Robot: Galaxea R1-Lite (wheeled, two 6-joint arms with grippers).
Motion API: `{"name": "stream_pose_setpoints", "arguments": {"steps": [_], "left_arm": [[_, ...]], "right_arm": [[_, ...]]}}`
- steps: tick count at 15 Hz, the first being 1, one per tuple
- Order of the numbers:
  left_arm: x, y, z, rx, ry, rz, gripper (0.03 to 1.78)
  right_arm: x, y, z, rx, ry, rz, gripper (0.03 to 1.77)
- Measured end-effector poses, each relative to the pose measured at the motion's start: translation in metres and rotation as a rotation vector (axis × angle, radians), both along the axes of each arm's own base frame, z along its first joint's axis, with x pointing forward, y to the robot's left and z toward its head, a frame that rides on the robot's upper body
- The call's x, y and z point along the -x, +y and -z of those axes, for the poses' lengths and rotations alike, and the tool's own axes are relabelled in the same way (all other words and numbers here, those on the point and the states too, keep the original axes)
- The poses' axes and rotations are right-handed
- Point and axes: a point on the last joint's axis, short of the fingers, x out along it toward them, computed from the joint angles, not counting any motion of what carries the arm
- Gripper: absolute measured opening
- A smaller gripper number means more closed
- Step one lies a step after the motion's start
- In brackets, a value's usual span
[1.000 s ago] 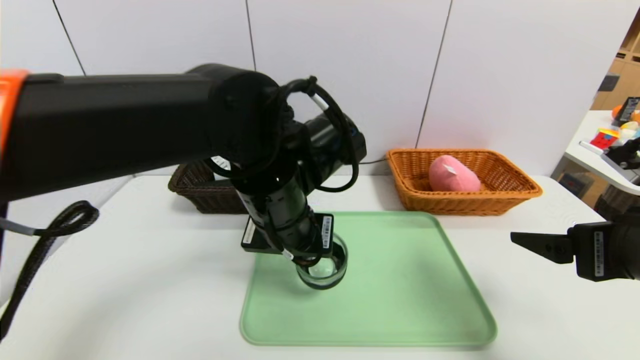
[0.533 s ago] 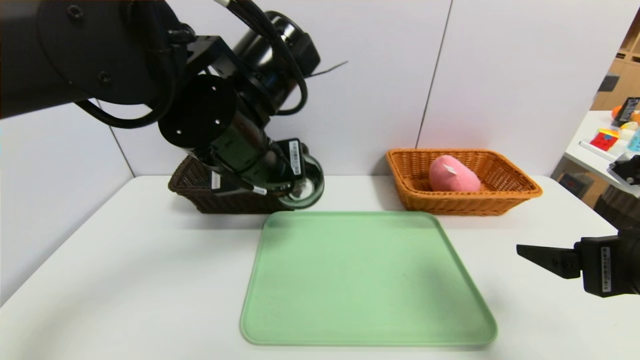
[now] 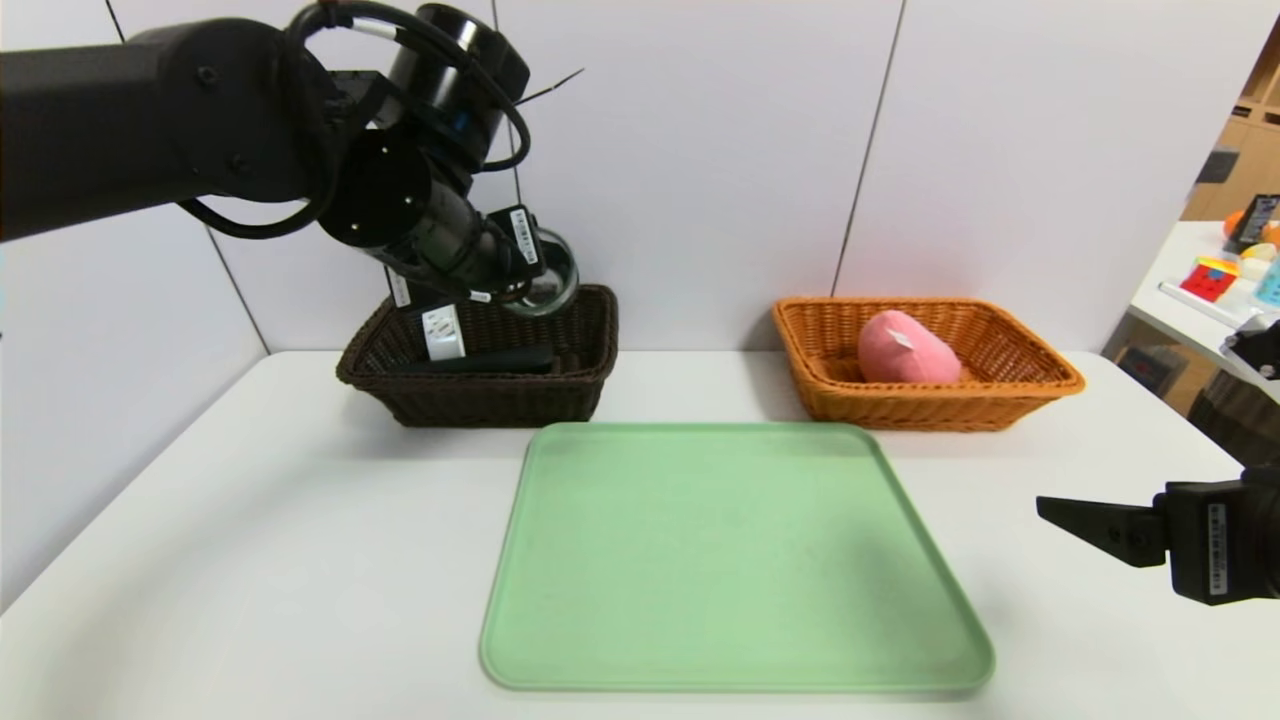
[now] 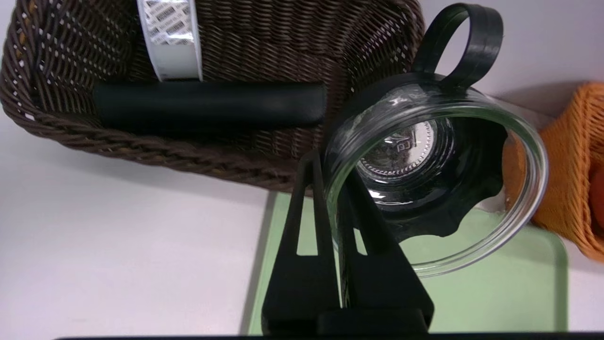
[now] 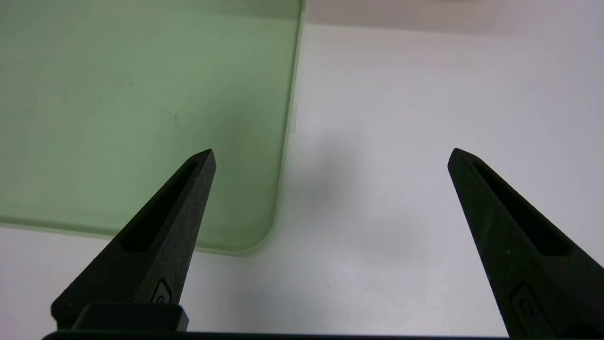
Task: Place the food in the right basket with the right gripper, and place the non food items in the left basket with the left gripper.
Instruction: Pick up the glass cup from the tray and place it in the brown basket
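The white barcode stickers on the left gripper (image 4: 330, 189) and the right gripper (image 5: 330, 160) show only dark bars in the head view, with nothing on them that can be read. The left wrist view shows stamped marks in the round base of the glass cup (image 4: 401, 146), ringed by small ridges, but they cannot be made out for certain, and the rows of tiny print on the white item (image 4: 172, 38) in the dark brown basket (image 4: 226, 165) are too small to read. The pale lettering on the black item (image 3: 1255, 222) on the side table (image 3: 1190, 265) is likewise illegible.
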Motion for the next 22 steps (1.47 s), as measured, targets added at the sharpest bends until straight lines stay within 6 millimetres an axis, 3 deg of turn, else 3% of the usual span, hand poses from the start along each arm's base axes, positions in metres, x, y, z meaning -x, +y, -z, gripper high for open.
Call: {"name": "stream_pose_setpoints", "arguments": {"steps": [6,10,15,22], "left_arm": [[-0.055,0.021,0.037,-0.031,0.009,-0.09,0.1],[-0.079,0.019,0.064,-0.051,0.031,-0.104,0.1],[-0.093,0.02,0.084,-0.069,0.051,-0.115,0.1],[-0.097,0.022,0.09,-0.08,0.061,-0.121,0.1]], "right_arm": [[0.0,0.0,0.001,0.001,0.003,0.0,1.7],[0.0,0.0,0.002,0.002,0.011,-0.001,1.7],[-0.001,0.0,0.003,0.0,0.015,-0.006,1.7],[-0.002,0.001,0.005,0.002,0.024,-0.01,1.7]]}}
